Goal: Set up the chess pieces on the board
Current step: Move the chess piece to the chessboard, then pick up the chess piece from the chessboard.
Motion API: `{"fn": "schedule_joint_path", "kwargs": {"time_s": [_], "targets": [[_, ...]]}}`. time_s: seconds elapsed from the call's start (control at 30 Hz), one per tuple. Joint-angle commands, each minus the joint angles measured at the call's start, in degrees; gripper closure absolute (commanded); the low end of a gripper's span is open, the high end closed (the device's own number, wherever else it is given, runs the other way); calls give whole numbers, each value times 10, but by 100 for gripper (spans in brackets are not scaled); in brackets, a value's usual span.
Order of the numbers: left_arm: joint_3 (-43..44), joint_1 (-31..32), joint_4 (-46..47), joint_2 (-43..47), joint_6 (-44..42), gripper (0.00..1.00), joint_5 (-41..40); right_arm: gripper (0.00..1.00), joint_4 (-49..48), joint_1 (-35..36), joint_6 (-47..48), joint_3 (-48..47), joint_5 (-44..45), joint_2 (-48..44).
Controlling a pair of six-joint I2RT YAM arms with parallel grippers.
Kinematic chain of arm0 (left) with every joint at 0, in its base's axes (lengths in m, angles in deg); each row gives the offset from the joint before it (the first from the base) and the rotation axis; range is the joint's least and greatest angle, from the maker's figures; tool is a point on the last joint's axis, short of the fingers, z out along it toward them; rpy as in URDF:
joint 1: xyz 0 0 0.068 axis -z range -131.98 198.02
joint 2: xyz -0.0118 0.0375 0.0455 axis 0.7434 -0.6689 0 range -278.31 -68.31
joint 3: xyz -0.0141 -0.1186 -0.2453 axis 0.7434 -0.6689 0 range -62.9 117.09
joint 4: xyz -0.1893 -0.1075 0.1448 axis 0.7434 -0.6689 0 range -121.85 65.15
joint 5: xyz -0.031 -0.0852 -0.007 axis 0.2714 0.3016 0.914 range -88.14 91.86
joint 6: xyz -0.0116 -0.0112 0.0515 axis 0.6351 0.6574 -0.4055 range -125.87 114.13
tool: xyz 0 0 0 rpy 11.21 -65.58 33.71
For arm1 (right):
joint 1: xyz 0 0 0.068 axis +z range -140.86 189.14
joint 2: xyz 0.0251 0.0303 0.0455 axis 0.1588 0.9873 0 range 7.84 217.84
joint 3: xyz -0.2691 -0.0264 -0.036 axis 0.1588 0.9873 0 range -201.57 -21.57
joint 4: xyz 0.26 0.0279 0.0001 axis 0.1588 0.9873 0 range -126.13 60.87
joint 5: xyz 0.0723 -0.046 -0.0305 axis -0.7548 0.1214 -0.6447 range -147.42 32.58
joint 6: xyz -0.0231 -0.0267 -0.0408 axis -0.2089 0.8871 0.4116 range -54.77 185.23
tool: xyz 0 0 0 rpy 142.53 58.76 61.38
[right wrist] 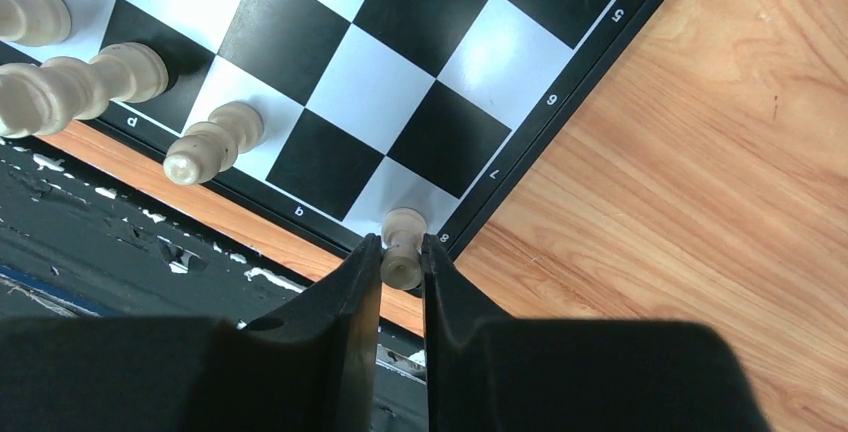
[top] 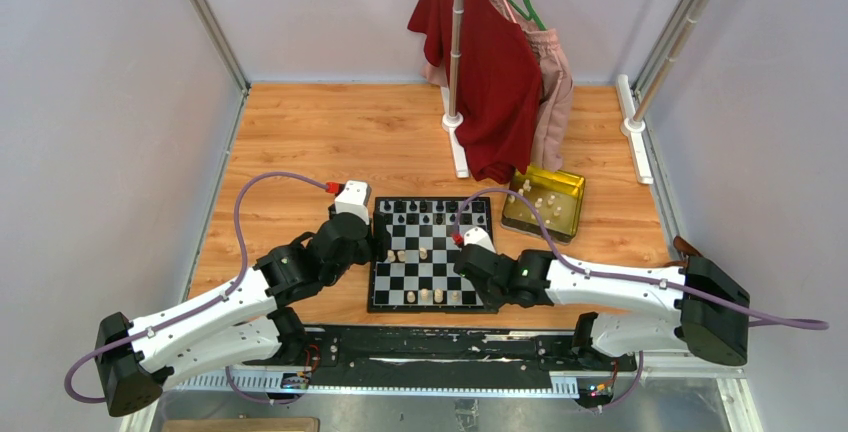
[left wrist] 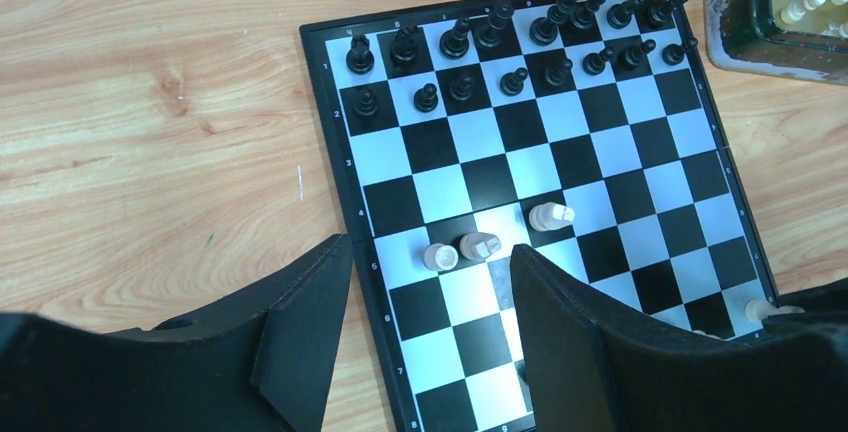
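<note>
Nearby, tin (top: 535,226) holding cream pieces (top: 545,199), left hand (left wrist: 430,248) open, right hand (right wrist: 401,247) gripping pale piece (right wrist: 405,225)

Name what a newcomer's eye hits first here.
The checkered board sits mid-table between both arms, with black pieces ranked along its far edge. The right hand pinches a cream piece at the near right corner, and a red shirt hangs behind.

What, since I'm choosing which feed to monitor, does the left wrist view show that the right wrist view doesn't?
Left wrist only: two rows of black chessmen, three cream pieces mid-board, the yellow tin's corner, the open left gripper. Both: the right gripper shut on a cream piece at the chessboard's corner square, that chessboard on the wooden table.
</note>
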Motion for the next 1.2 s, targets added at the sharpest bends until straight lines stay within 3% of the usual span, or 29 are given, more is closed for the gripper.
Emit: {"fn": "schedule_joint_path", "kwargs": {"time_s": [0.0, 0.1, 0.27, 0.67, 0.93, 1.17], "targets": [[-2, 4, 11, 4, 6, 35, -4, 71, 5, 10, -6, 10, 17, -11], [0, 4, 12, 3, 5, 35, -5, 54, 9, 13, 2, 0, 18, -17], [4, 4, 15, -4, 3, 35, -7, 49, 36, 16, 25, -47, 30, -19], [21, 4, 6, -5, -6, 35, -51, 48, 51, 7, 144, -173, 64, 32], [-7, 1, 2, 23, 11, 35, -107, 51, -53, -34, 251, -191, -23, 95], [-46, -55, 17, 68, 26, 35, -62, 53, -105, -54, 295, -215, -75, 164]]}}
